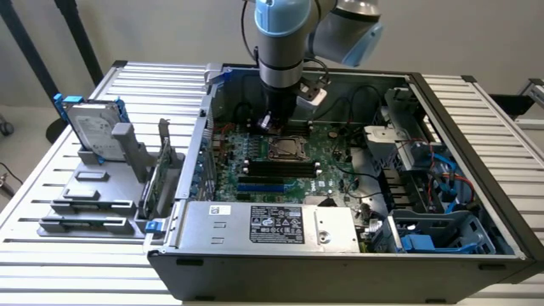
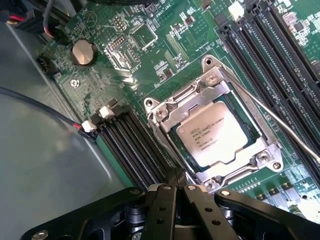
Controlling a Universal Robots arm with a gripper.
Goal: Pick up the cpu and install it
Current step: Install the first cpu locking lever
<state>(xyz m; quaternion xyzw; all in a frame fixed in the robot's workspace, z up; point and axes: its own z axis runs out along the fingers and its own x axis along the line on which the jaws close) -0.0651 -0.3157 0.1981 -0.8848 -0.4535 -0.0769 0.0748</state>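
Observation:
The cpu (image 2: 212,135), a small square chip with a silver-grey printed top, lies flat in the metal socket frame (image 2: 167,111) on the green motherboard (image 2: 150,60). In the exterior view the cpu (image 1: 285,148) sits mid-board inside the open computer case (image 1: 340,268). My gripper (image 2: 176,184) hovers just off one corner of the socket, apart from the chip. Its black fingers (image 2: 162,205) are pressed together and hold nothing. From outside, the gripper (image 1: 267,122) hangs low over the board, just behind the socket.
Black memory slots (image 2: 135,145) run beside the socket, and more slots (image 2: 270,45) lie on its other side. A thin lever wire (image 2: 280,125) crosses near the frame. A hard drive in a blue frame (image 1: 93,124) stands on a grey rack at the exterior view's left.

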